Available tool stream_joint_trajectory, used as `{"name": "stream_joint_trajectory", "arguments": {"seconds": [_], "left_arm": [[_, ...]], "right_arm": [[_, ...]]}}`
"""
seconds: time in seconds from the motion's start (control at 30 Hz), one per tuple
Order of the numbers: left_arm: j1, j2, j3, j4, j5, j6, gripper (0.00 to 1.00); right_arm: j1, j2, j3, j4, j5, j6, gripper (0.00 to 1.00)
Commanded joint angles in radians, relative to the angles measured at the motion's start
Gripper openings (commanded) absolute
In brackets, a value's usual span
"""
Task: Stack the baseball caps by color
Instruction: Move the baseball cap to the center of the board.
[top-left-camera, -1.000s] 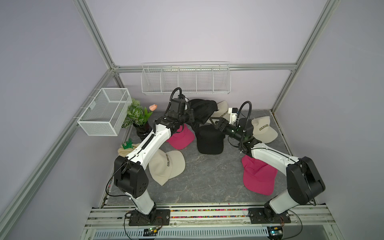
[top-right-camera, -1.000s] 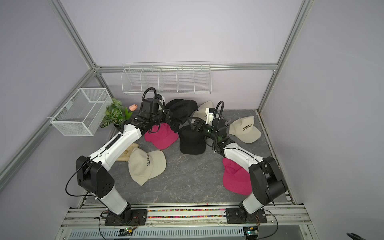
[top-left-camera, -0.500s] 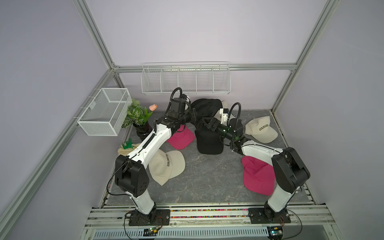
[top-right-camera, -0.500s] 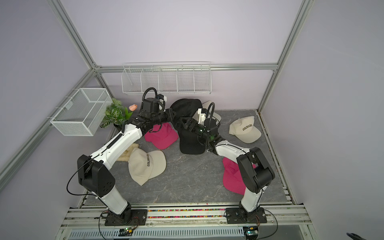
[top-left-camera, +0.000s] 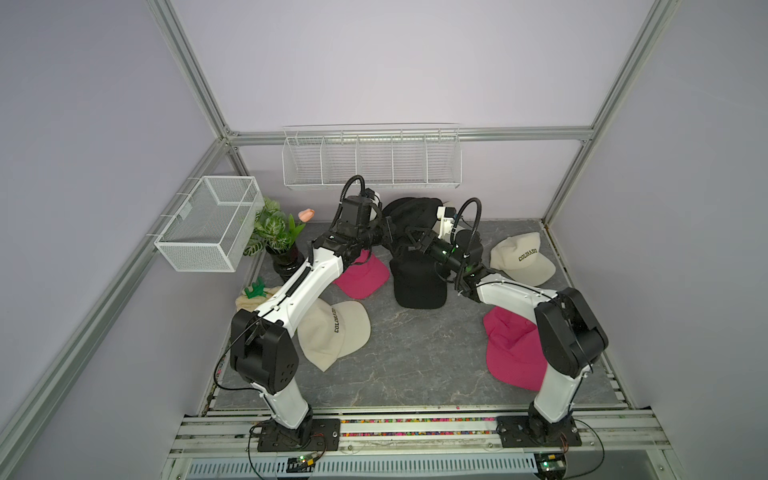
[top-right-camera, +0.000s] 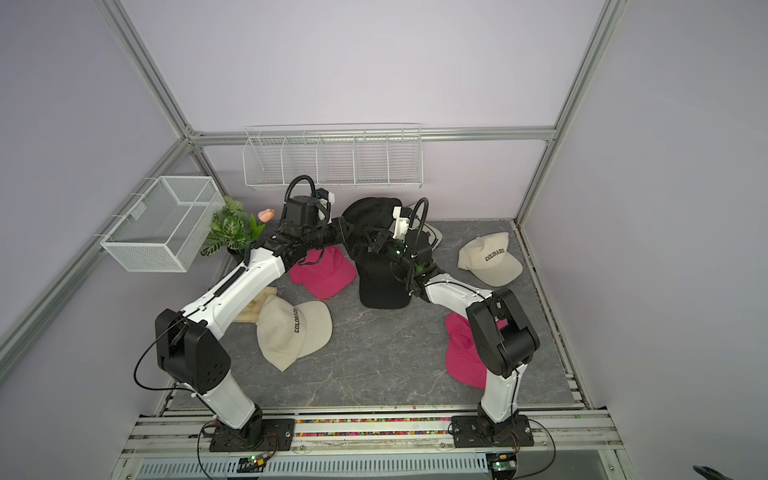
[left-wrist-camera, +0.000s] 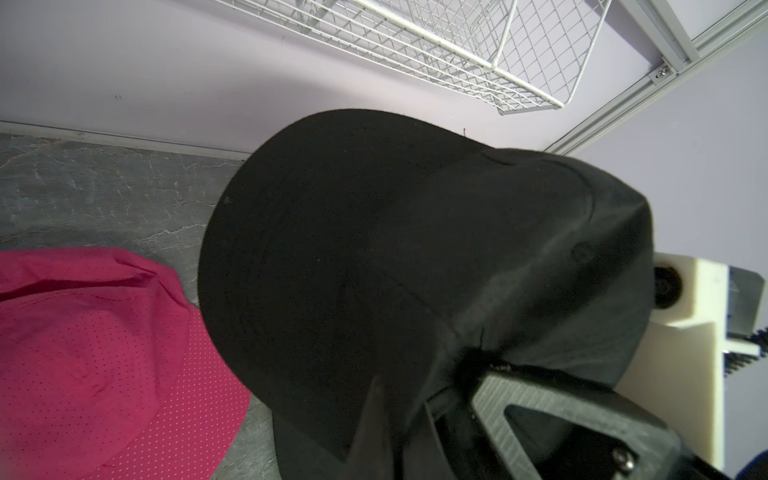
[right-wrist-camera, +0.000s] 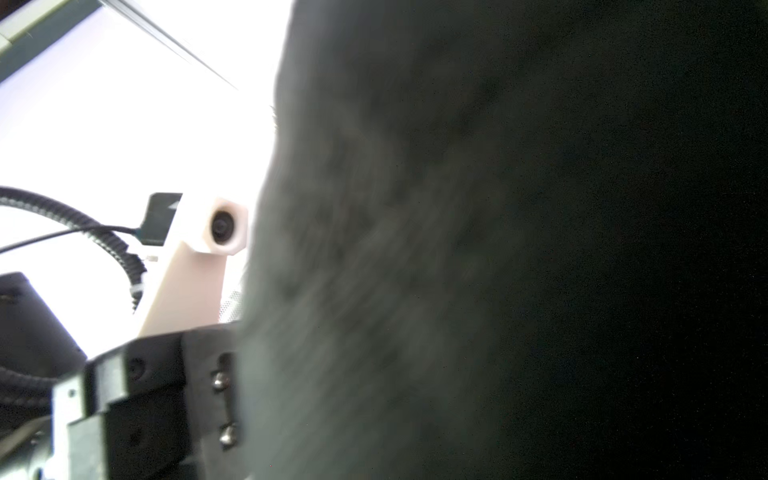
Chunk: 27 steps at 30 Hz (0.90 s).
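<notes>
Caps lie scattered on my grey tabletop (top-left-camera: 415, 370). Nearest my bases, the near pink cap (top-left-camera: 513, 353), hot pink mesh, lies partly under my right arm. The near cream cap (top-left-camera: 332, 332), lettered COLORADO, sits by my left arm, just beside a folded towel (top-left-camera: 248, 301) carrying a green toy (top-left-camera: 255, 287).

Mid-table, the flat black cap (top-left-camera: 417, 286) rests on the surface. The far pink cap (top-left-camera: 359, 278) is just to its left, and the right cream cap (top-left-camera: 521, 259) sits apart on its right.

Beyond the flat cap's far edge, my left gripper (top-left-camera: 390, 233) is clamped on the lifted black cap (left-wrist-camera: 395, 249), holding it off the table. My right gripper (top-left-camera: 413, 241) meets it from the opposite side, jaws closed against black fabric. Blurred dark cloth fills my right wrist view, so I cannot tell whether those jaws actually pinch the cap.

At the back stand a potted plant (top-left-camera: 274, 226) and a wire rack (top-left-camera: 372, 162) on the wall.
</notes>
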<state>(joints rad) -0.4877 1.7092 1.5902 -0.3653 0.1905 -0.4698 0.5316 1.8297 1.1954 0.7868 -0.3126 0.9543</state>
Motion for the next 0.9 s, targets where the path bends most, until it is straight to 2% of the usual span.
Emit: {"name": "stream_joint_trajectory", "arguments": {"seconds": [0.0,0.03,0.17,0.3,0.4,0.5,0.57,0.6,0.7,0.87], "left_arm": [[0.024,-0.002,-0.032,0.025,-0.032,0.005,0.0],[0.037,-0.005,-0.04,0.024,-0.04,-0.004,0.0],[0.092,-0.02,-0.088,0.039,-0.03,-0.018,0.1],[0.115,-0.043,-0.141,0.098,-0.001,-0.015,0.36],[0.132,-0.066,-0.186,0.148,-0.005,-0.017,0.55],[0.151,-0.088,-0.236,0.194,0.006,-0.043,0.7],[0.16,-0.097,-0.27,0.229,0.03,-0.069,0.79],[0.162,-0.099,-0.286,0.25,0.042,-0.091,0.83],[0.165,-0.09,-0.313,0.285,0.1,-0.161,0.92],[0.17,-0.058,-0.36,0.437,0.315,-0.319,0.96]], "right_arm": [[-0.037,-0.06,0.019,0.069,-0.152,-0.075,0.06],[-0.05,-0.083,0.014,0.063,-0.193,-0.102,0.06],[-0.1,-0.169,0.009,0.043,-0.417,-0.164,0.06],[-0.104,-0.217,0.037,-0.036,-0.571,-0.226,0.07],[-0.104,-0.256,0.081,-0.236,-0.582,-0.354,0.08],[-0.103,-0.284,0.124,-0.45,-0.568,-0.505,0.11],[-0.104,-0.294,0.141,-0.518,-0.554,-0.551,0.14],[-0.104,-0.293,0.145,-0.526,-0.552,-0.552,0.12],[-0.104,-0.286,0.141,-0.468,-0.611,-0.539,0.07],[-0.104,-0.261,0.168,-0.455,-0.735,-0.569,0.06]]}}
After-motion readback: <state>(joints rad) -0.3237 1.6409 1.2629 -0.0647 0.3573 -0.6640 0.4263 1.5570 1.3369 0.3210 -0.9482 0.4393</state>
